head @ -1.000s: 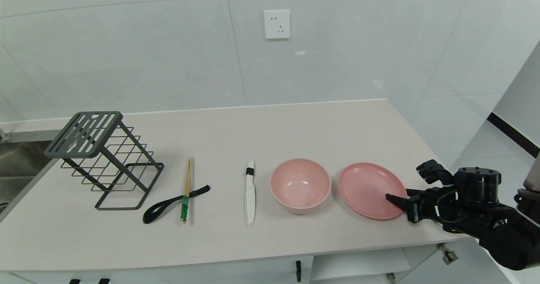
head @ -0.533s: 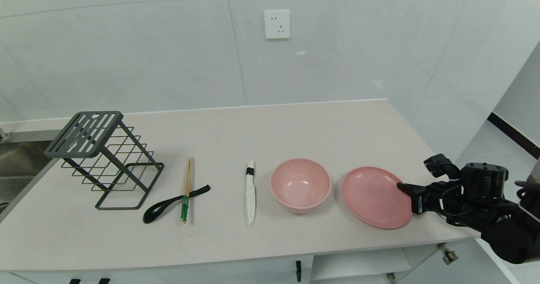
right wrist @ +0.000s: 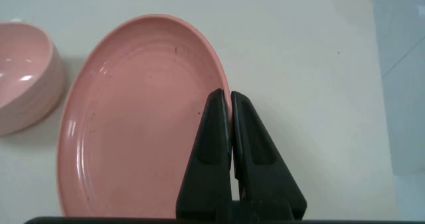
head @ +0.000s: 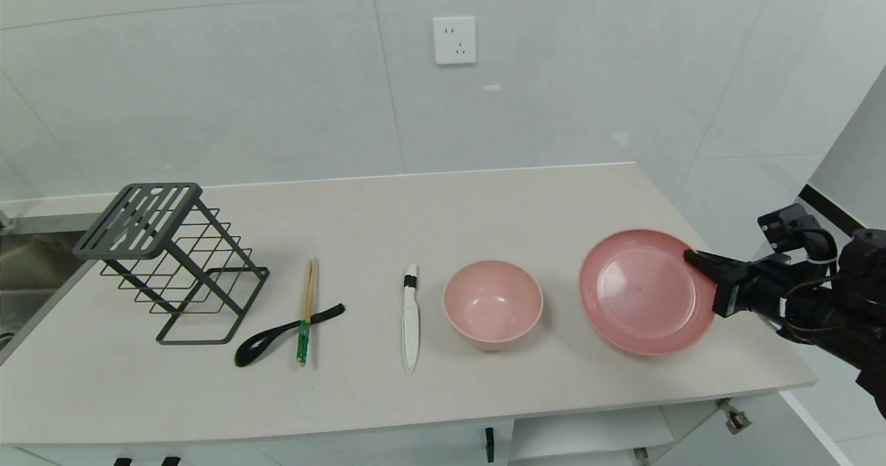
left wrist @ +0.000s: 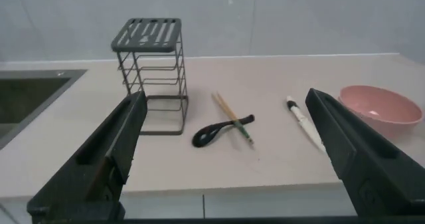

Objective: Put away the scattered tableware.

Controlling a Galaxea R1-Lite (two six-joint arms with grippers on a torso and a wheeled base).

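One item is up: R gripper [head: 694,260], pinching plate [head: 640,289] rim, now lifts it off counter [head: 484,203], so stowing starts.

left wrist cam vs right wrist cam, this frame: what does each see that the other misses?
Left wrist only: the dark wire metal rack, the wooden chopsticks with green ends lying across the black plastic spoon, the white knife, and the left gripper, fingers open and empty.
Right wrist only: the round pink plate, with the right gripper fingers shut on its rim.
Both: the pink bowl and the beige countertop.
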